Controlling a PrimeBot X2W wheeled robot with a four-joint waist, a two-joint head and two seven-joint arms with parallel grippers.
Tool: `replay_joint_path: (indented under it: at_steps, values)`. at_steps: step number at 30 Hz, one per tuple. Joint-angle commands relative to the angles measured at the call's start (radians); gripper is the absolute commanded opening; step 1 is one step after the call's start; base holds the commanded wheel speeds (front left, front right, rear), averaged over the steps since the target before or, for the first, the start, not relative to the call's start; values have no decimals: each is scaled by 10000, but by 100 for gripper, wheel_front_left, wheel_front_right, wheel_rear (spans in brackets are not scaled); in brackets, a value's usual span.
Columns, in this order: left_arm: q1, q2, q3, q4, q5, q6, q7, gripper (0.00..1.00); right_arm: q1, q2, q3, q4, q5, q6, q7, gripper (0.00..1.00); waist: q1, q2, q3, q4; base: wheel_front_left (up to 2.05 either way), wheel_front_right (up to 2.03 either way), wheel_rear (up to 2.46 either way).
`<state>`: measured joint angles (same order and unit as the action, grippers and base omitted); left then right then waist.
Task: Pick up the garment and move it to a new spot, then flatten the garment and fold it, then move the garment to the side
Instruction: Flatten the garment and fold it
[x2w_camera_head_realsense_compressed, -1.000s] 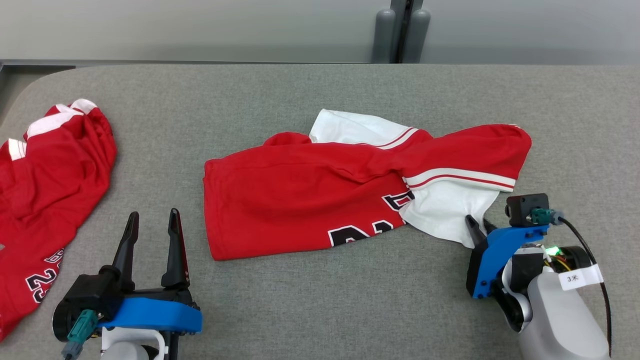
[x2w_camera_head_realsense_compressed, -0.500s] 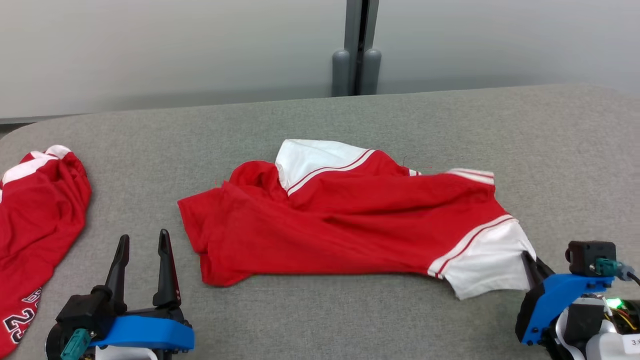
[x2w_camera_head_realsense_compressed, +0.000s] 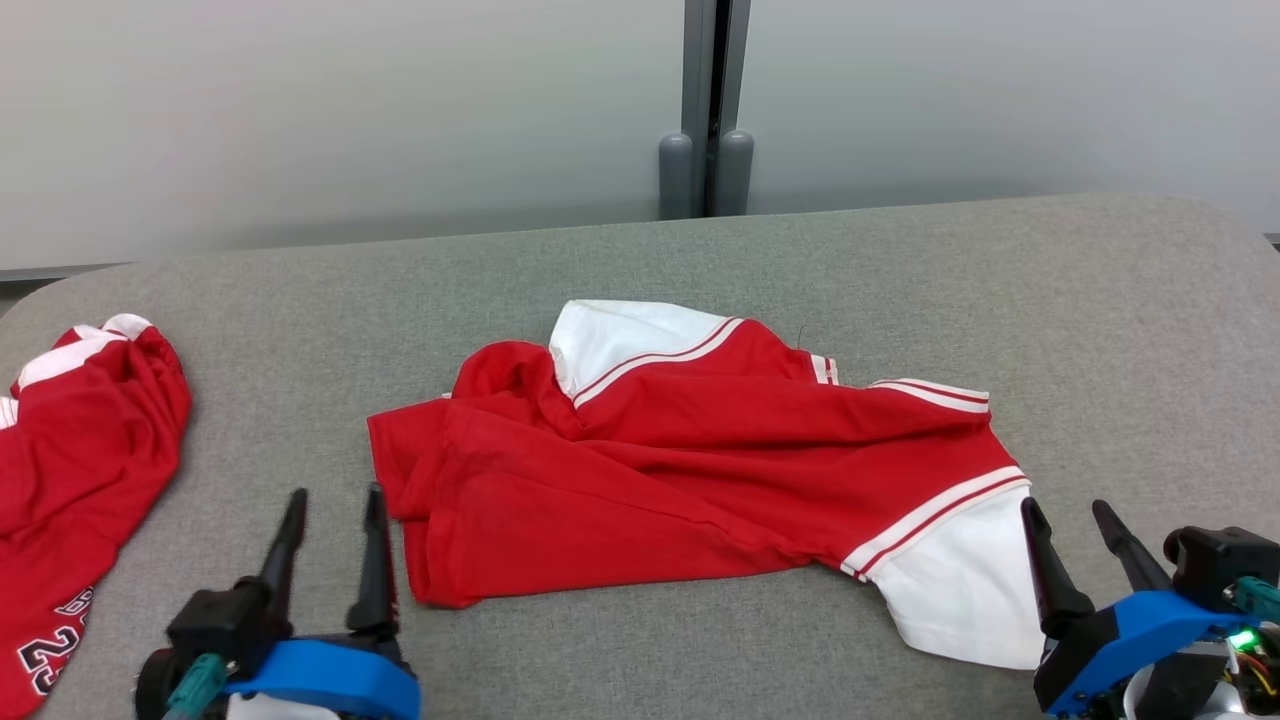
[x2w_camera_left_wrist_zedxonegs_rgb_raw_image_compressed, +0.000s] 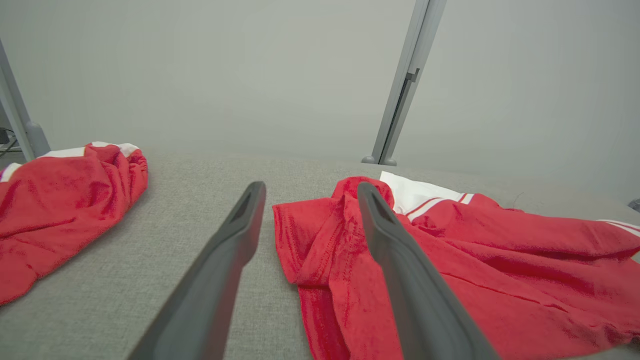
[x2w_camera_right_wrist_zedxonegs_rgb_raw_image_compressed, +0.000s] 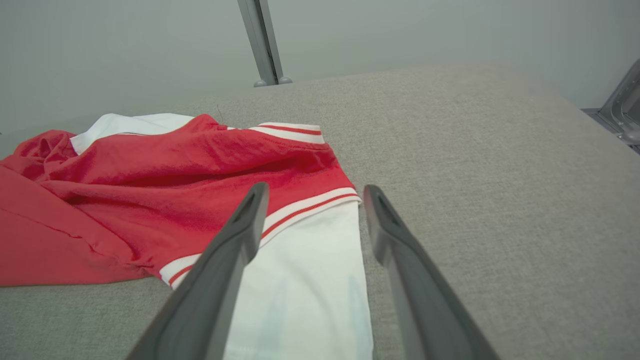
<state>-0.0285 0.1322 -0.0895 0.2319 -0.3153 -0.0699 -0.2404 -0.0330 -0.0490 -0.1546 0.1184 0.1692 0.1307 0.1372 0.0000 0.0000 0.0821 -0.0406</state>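
From the head, the crumpled red cloth garment with white striped sleeves (x2w_camera_head_realsense_compressed: 690, 470) lies on the grey fabric-covered table (x2w_camera_head_realsense_compressed: 1100, 320) between the two pincers. The left pincer (x2w_camera_head_realsense_compressed: 337, 493) stands open just beside its red hem, the right pincer (x2w_camera_head_realsense_compressed: 1063, 505) open just beside its white sleeve. From the left wrist, the left pincer (x2w_camera_left_wrist_zedxonegs_rgb_raw_image_compressed: 310, 187), spread and empty, has the garment's bunched edge ahead of its right finger and a second red garment (x2w_camera_left_wrist_zedxonegs_rgb_raw_image_compressed: 65, 195) well off to its left. From the right wrist, the right pincer (x2w_camera_right_wrist_zedxonegs_rgb_raw_image_compressed: 315, 189) is parted and grips nothing, with the white sleeve's edge in its gap.
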Motion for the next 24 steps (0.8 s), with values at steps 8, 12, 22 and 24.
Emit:
replay_joint_path:
  at_steps: [8, 12, 22, 24]
  values:
    - [-988, -9, -934, 1212, -265, -357, 1834, 100, 38, -27, 664, 69, 321, 2, -503, 100, 0, 0, 228, -225, 0, 0, 0]
    - [-1644, -40, -1016, 1916, -503, -368, 2610, 100, -116, -27, 874, 63, 400, 2, -577, 100, 0, 0, 460, -449, 0, 0, 0]
    - [-2964, 191, -892, 2940, -290, 228, 3068, 100, -377, -27, 1073, 156, 532, 2, -703, 100, 0, 0, 948, -857, 0, 0, 0]
    - [-3064, 183, -925, 2987, -340, 211, 3121, 100, -412, -26, 1101, 203, 573, 2, -742, 100, 0, 0, 972, -884, 0, 0, 0]
